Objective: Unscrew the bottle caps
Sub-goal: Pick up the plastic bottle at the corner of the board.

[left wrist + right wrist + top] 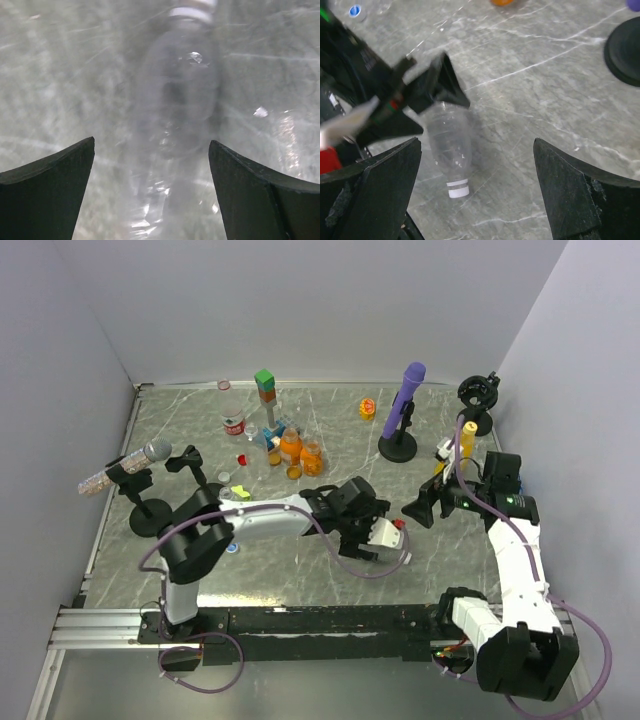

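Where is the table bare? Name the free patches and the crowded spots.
Free: the table strip between the left arm and the base rail; the patch between the orange bottles and the purple microphone stand. Crowded: around those bottles, and mid-table, where the open left pincer straddles the clear bottle, right pincer close by.

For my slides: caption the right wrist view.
Open right gripper facing a clear bottle lying on the table, straddled by the left gripper.

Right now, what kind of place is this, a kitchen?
Probably a robot test booth, not a kitchen: two robot arms bolted at a table edge, plain white walls around it, and practice props like small bottles and a purple microphone.
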### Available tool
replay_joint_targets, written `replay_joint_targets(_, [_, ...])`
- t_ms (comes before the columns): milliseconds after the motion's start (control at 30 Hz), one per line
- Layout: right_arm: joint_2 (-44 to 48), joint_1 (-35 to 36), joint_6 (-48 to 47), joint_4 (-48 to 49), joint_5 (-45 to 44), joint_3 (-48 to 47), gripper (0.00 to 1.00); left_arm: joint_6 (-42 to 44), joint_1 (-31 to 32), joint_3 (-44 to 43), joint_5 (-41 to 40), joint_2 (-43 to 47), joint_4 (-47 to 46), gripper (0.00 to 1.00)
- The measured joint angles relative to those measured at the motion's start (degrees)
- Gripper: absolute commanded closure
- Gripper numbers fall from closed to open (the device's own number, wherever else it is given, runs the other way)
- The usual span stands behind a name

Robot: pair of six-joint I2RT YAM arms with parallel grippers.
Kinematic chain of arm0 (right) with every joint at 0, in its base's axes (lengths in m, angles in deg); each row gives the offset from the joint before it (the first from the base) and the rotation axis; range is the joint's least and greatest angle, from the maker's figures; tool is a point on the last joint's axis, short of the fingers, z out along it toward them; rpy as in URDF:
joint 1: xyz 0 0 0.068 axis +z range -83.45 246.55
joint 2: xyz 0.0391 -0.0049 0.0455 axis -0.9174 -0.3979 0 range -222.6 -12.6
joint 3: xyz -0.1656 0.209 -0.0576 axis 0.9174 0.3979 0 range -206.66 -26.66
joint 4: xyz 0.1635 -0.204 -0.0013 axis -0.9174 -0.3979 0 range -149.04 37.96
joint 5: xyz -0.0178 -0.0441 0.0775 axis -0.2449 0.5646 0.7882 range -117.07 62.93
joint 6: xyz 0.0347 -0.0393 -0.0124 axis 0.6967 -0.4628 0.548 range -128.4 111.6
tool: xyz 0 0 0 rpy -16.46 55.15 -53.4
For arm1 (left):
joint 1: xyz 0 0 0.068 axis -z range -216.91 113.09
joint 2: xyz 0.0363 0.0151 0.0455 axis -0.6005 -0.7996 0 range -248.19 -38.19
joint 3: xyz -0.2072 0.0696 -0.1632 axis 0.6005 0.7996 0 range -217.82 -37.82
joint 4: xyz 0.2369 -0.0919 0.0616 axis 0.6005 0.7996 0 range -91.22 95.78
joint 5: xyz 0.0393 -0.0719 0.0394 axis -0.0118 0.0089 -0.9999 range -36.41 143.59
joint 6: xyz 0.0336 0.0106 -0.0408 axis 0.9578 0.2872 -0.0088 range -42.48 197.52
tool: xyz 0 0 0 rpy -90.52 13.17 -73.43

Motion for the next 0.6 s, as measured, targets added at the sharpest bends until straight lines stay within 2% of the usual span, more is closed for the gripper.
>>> replay_joint_targets(367, [1.27,-1.9,3.56,2.67,-0.98,0.0,0.01,1.05,0.37,-7.45,2.91,-10.1,5.81,0.29])
replay_joint_targets(500, [1.27,-2.21,4.0,2.97,-1.25,0.0,0.01,0.39,0.39,-7.85,1.84,-10.54,5.84,0.48])
replay_joint_targets(567, [1.27,-2.47,4.11,3.02,-1.25,0.0,0.01,-0.42,0.42,-7.85,1.14,-10.27,5.4,0.64])
replay_joint_targets(600, [1.27,-2.64,4.11,3.02,-1.25,0.0,0.01,-1.22,0.42,-7.74,0.68,-10.05,5.05,0.67])
